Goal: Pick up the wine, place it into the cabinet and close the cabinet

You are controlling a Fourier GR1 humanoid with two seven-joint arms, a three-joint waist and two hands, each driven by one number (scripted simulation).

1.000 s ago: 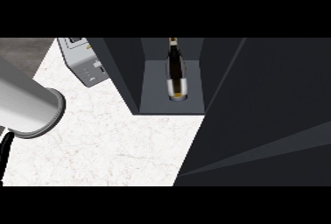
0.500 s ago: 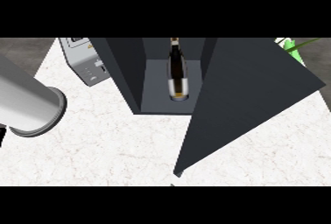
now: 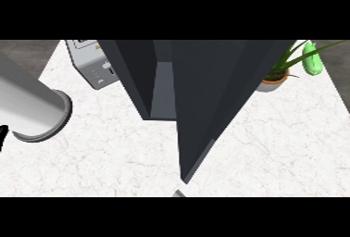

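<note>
Swung further round than half a second ago, the cabinet's door [image 3: 212, 92] now covers most of the opening, and the wine that stood upright inside is hidden behind it; only a narrow strip of the inside, mostly its grey floor, shows between the door and the cabinet [image 3: 133, 74]'s dark left side. Well to the left of the cabinet a grey cylindrical object stands on the white marbled tabletop [image 3: 103, 162], and just a black sliver of the left robot hand [image 3: 3, 135] shows at the left edge, too little to tell whether it is open or closed; it is well apart from the cabinet and touches nothing visible. A grey kitchen appliance [image 3: 96, 67] stands just beside the cabinet's left wall, its front marks too small to read. To the right of the door are a potted plant [image 3: 275, 79] and, near it, a green bottle [image 3: 312, 58]. The door's lower corner reaches almost to the near edge of the tabletop.
</note>
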